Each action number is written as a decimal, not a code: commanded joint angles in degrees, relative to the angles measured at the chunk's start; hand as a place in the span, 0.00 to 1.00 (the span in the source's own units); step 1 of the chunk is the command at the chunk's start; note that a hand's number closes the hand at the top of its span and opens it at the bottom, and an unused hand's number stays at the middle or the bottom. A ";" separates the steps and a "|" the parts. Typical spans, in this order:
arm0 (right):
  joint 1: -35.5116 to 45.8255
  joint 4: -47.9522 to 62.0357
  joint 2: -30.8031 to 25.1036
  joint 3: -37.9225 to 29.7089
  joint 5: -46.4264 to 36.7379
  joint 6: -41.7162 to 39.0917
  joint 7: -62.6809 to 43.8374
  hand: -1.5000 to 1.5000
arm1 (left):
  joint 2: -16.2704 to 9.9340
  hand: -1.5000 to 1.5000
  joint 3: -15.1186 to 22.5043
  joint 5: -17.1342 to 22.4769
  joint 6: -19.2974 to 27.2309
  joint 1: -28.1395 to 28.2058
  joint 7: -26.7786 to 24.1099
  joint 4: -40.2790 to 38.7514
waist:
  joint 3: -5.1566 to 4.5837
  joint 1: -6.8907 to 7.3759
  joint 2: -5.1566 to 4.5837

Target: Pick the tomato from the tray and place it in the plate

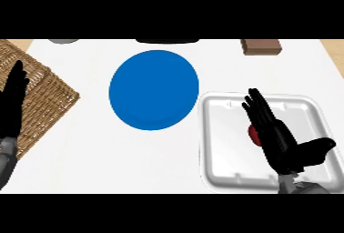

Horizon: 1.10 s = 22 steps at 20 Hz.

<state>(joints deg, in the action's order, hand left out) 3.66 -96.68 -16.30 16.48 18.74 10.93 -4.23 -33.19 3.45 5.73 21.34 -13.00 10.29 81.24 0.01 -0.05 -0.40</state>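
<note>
Seen from the head view, the right hand (pixel 279 139) is held over the white tray (pixel 222 175), its fingers straight and pointing away from the robot, the thumb spread out to the right. Nothing is gripped by it. The tomato (pixel 253 133) lies in the tray, and only a small red edge of it is shown at the left side of the hand; the rest is hidden beneath the palm and fingers. Whether the hand is touching the tomato cannot be told.

To the left of the tray, the blue plate (pixel 154 89) is set on the white counter (pixel 87 159), near the tray but apart from it, and nothing is seen on it. The left hand (pixel 13 100) is shown at the left edge, open with fingers up, at rest over a wicker mat (pixel 47 98).

The picking step is judged to be in hand, with the grasp not yet made. For the next move, the fingers and thumb would need to be curled round the tomato before it is lifted and carried leftward to the plate.
</note>
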 commanded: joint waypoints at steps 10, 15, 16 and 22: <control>3.17 1.14 -3.27 -20.13 11.78 -8.42 9.89 0.00 | 3.11 0.50 5.37 -1.37 -6.52 12.79 -13.88 1.96 | 0.00 -0.08 0.42; -3.78 -0.70 0.49 -24.75 17.54 -11.03 15.24 0.00 | 2.38 0.50 4.02 -1.32 -7.58 17.60 -17.94 3.63 | 0.02 -0.05 0.55; -6.19 -1.98 0.42 -25.36 17.63 -12.59 17.06 0.00 | 3.68 0.50 4.47 -1.70 -6.84 17.50 -18.41 3.12 | 0.02 -0.47 0.55; -7.85 -3.31 -11.62 -25.64 18.91 -25.08 9.74 0.00 | 3.86 0.50 4.68 -2.65 -6.99 17.45 -17.45 3.56 | -0.01 -0.24 0.42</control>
<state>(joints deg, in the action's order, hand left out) -2.43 -99.53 -22.36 -8.36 37.25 -7.86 7.42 -29.72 7.72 3.91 13.78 0.12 -9.32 88.92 0.81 -0.60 0.67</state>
